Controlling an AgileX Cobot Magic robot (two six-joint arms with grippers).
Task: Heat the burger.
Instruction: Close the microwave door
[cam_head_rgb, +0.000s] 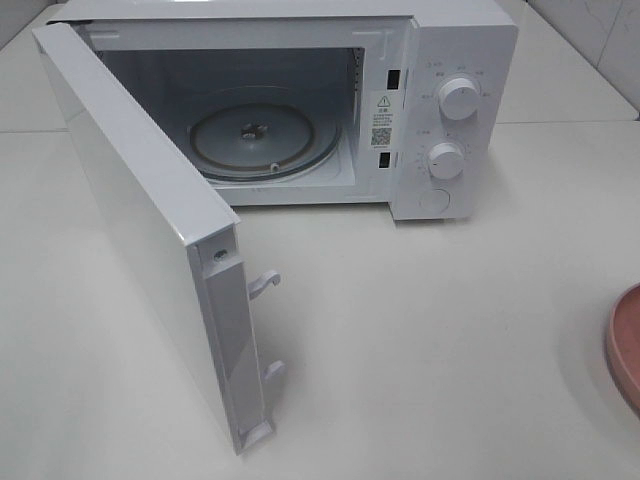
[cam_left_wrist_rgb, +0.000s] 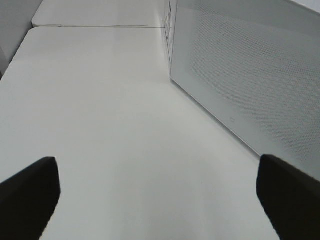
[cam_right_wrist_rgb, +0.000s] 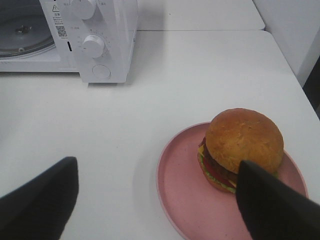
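The burger (cam_right_wrist_rgb: 242, 137), with its golden-brown bun and red, green and yellow layers, sits on a round pink plate (cam_right_wrist_rgb: 182, 185) in the right wrist view. My right gripper (cam_right_wrist_rgb: 157, 200) hangs open just short of the plate, and one dark finger (cam_right_wrist_rgb: 270, 205) overlaps the burger's near edge in that picture. Nothing is held. In the high view only the plate's rim (cam_head_rgb: 628, 345) shows at the right edge; the burger and both grippers are out of that frame. My left gripper (cam_left_wrist_rgb: 160, 200) is open over bare table beside the microwave door (cam_left_wrist_rgb: 250, 75).
The white microwave (cam_head_rgb: 450, 40) stands at the back with its door (cam_head_rgb: 140, 220) swung wide toward the front left. Its glass turntable (cam_head_rgb: 265, 135) is bare. Two knobs (cam_head_rgb: 459, 98) are on the right panel. White table lies between microwave and plate.
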